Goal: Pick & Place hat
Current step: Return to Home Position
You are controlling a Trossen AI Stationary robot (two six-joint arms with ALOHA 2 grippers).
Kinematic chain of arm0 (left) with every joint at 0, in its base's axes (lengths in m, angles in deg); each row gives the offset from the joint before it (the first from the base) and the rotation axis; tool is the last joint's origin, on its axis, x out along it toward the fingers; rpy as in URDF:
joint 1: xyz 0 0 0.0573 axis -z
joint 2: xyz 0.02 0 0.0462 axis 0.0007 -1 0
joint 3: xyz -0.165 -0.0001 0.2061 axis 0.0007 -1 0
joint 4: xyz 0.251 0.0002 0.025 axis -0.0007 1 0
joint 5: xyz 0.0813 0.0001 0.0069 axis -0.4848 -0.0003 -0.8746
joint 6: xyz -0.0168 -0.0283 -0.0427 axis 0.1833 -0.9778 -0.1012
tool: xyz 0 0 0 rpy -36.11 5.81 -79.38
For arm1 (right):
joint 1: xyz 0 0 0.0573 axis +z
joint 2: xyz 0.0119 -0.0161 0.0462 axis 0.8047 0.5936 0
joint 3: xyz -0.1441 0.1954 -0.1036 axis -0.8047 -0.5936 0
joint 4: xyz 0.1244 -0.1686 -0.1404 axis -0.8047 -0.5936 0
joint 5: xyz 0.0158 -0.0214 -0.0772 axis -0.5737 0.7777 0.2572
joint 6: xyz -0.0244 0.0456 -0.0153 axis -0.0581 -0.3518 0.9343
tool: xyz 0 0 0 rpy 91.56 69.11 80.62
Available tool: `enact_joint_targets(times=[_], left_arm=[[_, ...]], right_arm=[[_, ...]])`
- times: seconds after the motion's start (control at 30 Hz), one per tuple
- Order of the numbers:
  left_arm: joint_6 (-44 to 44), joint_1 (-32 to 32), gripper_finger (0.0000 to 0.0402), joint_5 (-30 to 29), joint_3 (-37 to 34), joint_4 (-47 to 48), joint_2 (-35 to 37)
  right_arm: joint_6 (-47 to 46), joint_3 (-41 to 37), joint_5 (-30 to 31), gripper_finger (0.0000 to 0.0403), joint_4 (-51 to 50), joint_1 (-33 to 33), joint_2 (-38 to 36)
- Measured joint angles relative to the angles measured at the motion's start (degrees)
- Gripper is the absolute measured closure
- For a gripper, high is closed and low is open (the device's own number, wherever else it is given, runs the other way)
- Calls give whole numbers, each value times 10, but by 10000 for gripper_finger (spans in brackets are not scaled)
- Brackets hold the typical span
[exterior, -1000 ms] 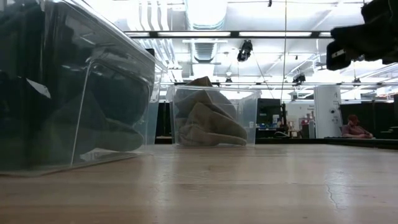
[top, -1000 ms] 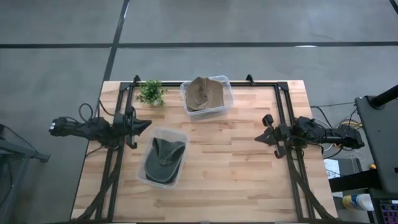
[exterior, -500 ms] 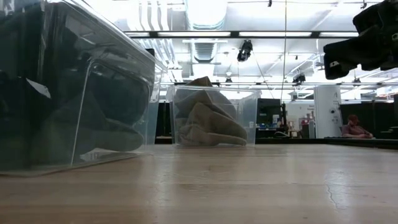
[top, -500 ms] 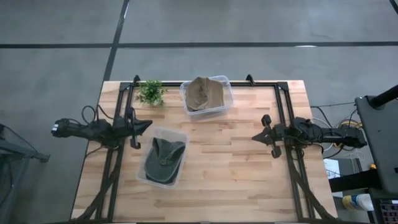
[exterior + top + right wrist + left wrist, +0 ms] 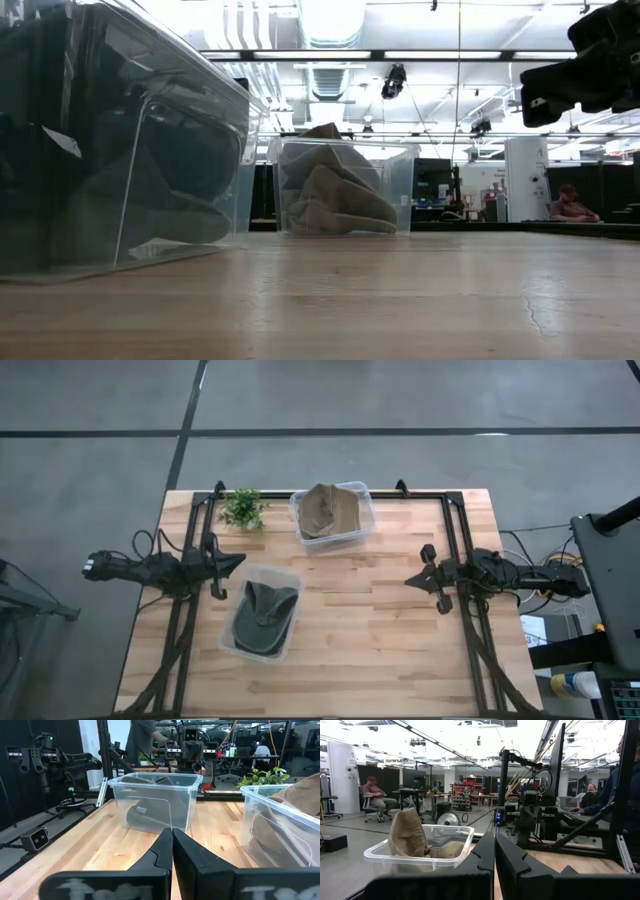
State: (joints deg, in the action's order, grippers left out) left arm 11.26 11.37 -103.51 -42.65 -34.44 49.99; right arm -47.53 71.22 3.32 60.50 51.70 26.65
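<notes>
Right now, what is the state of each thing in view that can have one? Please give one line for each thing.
left gripper: shut, empty, over the table's left side.
right gripper: shut, empty, over the table's right side.
far container: upright, no lid.
near container: upright, no lid.
brown cap: crumpled, inside the far container.
gray cap: lying inside the near container.
plant: upright.

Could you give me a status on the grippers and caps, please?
Left gripper, right gripper shut, empty. Gray cap in near bin, brown cap in far bin. Plant clear of both.
</notes>
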Motion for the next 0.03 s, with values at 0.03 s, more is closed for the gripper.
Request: enact_joint_targets(times=[0.03], left_arm=[[0,0,394,0,0,0,0]], right_arm=[[-1,0,0,394,0,0,0]])
